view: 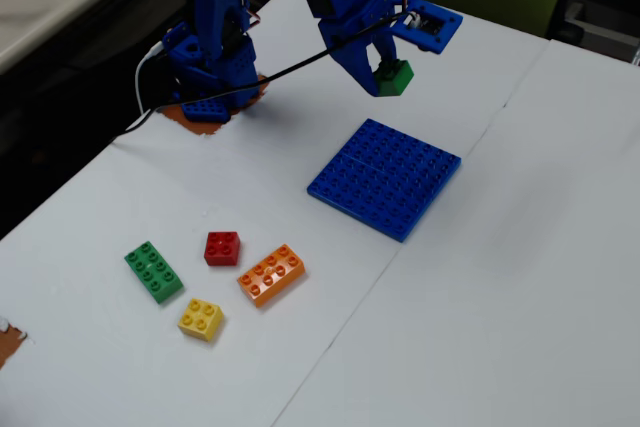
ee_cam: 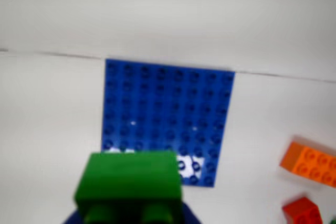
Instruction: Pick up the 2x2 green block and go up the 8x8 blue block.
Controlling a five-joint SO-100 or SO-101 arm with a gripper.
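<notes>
While the arm hung over the table, the items stood as listed.

Gripper: the gripper (view: 390, 75) sat in the upper centre of the fixed view, jaws clenched on the green block, raised clear of the table.

Green block: the green block (view: 395, 78) was held between the fingers, above and just beyond the far edge of the baseplate in the fixed view. In the wrist view the green block (ee_cam: 128, 182) filled the lower centre-left, blurred, overlapping the baseplate's near edge.

Baseplate: the blue baseplate (view: 385, 177) lay flat at centre right of the fixed view, touching the seam between two table sheets. In the wrist view the baseplate (ee_cam: 165, 108) took the middle of the frame.

Arm: the blue arm (view: 250, 7) rose from its base at upper left of the fixed view.

Red brick: red brick (view: 222, 247), lower left of the fixed view; also at the lower right of the wrist view (ee_cam: 302, 211).

Orange brick: orange brick (view: 272, 274), just right of the red one; at right edge of the wrist view (ee_cam: 310, 163).

Long green brick: long green brick (view: 154, 271), left of the red one.

Yellow brick: yellow brick (view: 201, 319), below the red one, apart from it.

Table: white table (view: 500, 327), all loose bricks well apart from the baseplate.
</notes>
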